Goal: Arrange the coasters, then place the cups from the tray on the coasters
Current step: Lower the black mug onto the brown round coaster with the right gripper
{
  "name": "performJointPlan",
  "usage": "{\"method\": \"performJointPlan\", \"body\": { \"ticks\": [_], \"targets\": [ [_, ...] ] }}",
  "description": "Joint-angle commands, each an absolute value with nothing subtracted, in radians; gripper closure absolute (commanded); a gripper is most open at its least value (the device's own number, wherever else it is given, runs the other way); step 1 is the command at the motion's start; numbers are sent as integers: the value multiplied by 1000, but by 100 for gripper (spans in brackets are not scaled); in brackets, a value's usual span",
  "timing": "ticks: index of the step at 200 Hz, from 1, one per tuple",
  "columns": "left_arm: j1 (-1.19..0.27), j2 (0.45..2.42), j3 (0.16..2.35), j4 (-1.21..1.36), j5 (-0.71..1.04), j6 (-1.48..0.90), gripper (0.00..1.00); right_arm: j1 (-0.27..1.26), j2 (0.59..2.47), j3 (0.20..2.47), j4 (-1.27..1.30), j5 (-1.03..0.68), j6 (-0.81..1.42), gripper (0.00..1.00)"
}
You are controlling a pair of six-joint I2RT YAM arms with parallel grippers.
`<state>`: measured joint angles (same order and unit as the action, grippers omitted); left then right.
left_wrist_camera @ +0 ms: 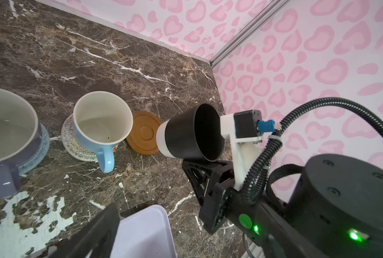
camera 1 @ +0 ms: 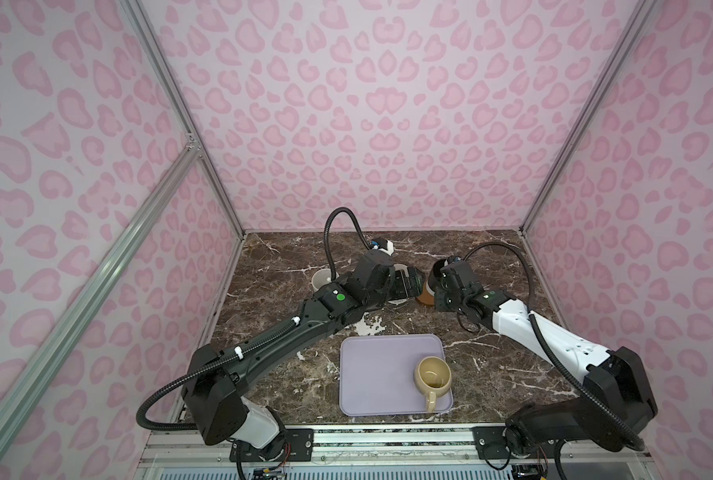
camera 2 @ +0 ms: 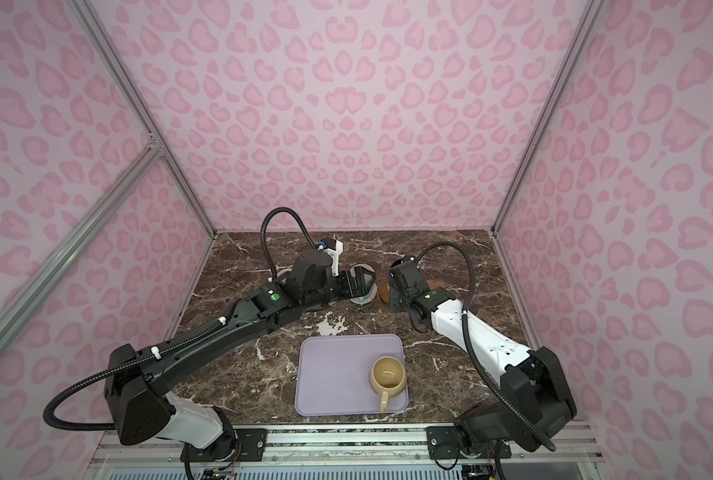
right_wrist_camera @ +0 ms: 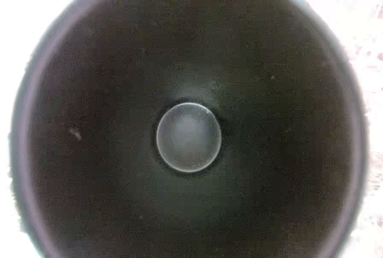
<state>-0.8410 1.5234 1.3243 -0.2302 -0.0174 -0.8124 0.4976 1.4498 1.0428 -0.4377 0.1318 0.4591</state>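
Observation:
My right gripper is shut on the black cup, which has a white band at its base. The cup is tilted, with its base at the edge of the brown wooden coaster; whether they touch I cannot tell. The cup's dark inside fills the right wrist view. A light blue cup stands on the cream woven coaster. A lavender cup stands on the grey-blue coaster. My left gripper is open and empty beside them. A beige cup stands on the tray.
A white cup stands at the back left, partly behind my left arm. The tray's corner lies nearer to me than my left gripper. Patterned walls close the table on three sides, and both forearms reach over the table's middle.

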Motion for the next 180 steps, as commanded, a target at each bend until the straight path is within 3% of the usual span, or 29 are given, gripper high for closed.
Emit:
{"method": "performJointPlan", "body": {
  "ticks": [1,180],
  "targets": [
    [-827,1557,1339,-199,-1,-836,3,486,1491,1061,-347,118,436,100],
    [-793,1678,1383,-203,-9,-861,3,454,1741,1136,-286,119,411,100]
  ]
}}
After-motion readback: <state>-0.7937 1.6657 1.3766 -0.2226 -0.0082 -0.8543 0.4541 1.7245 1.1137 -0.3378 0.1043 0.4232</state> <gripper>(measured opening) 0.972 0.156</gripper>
